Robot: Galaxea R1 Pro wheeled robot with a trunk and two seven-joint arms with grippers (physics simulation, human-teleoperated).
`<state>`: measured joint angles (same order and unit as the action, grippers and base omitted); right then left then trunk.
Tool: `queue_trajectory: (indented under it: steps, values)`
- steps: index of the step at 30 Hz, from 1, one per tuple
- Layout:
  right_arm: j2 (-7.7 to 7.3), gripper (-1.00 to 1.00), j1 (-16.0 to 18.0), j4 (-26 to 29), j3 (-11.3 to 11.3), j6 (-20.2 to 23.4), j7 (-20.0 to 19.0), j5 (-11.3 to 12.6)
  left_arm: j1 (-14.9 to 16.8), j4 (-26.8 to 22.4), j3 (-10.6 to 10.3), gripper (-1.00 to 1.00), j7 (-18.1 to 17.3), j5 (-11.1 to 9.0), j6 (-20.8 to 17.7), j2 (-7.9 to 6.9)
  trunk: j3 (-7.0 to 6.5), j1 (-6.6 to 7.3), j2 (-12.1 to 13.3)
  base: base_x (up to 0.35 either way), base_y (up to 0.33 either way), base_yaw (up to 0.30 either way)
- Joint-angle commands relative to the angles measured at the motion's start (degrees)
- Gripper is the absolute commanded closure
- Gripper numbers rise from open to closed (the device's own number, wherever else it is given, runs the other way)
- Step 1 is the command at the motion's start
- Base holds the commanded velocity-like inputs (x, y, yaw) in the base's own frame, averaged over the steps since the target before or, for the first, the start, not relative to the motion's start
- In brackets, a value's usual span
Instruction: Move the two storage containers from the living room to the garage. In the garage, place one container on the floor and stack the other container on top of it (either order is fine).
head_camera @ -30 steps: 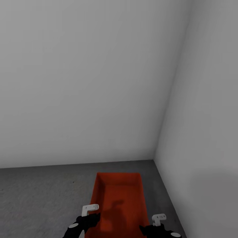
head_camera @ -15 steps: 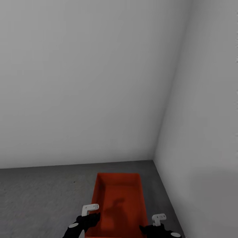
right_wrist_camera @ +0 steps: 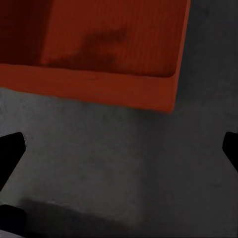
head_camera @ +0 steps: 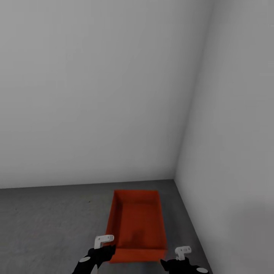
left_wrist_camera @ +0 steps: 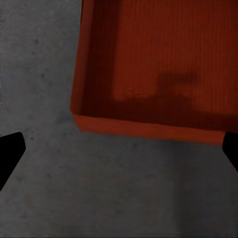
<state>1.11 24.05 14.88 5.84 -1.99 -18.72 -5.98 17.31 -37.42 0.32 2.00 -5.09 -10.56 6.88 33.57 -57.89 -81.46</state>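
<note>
Currently left tool [head_camera: 103, 246] hangs released over the floor [head_camera: 45, 224], fingertips [left_wrist_camera: 10, 151] spread wide — nothing held. Storage container [head_camera: 137, 224] sits on the concrete in the garage corner, just ahead of and between both tools, apart from each. Right tool [head_camera: 179, 257] likewise released — nothing between its fingertips [right_wrist_camera: 11, 148].
</note>
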Motion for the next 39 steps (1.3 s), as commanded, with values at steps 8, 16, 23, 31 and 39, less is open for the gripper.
queue_trajectory:
  steps: [8,16,23,31,39]
  values:
    - [0.03,-1.00,0.0,0.0,0.5,-0.2,-0.3,-0.6,0.0,-0.1,0.0,-1.00,0.2,-0.5,-0.3,0.06,-1.39,1.80,3.2,-0.338,0.000,0.000]
    - [0.03,-1.00,0.0,0.0,0.5,-0.2,-0.2,-0.6,0.0,-0.1,0.0,-1.00,0.2,-0.5,-0.3,-0.06,-2.83,3.56,6.4,-0.338,0.000,0.000]
    - [0.03,-1.00,0.0,0.0,0.6,-0.3,-0.1,-0.6,0.0,0.6,1.1,-1.00,0.2,-0.2,0.0,-0.92,-4.08,5.10,9.2,-0.306,0.000,0.000]
    - [-0.05,-1.00,0.0,-0.9,0.6,-0.3,1.8,-0.6,0.0,16.4,3.9,-1.00,0.2,-0.3,9.1,-7.85,-5.52,6.85,12.4,-0.055,0.000,0.000]
    - [-0.36,-1.00,0.0,-12.2,0.5,-4.1,9.8,-1.4,-0.2,35.8,3.9,-1.00,0.0,-0.4,26.5,-9.64,-6.95,8.61,15.6,-0.001,0.000,0.000]
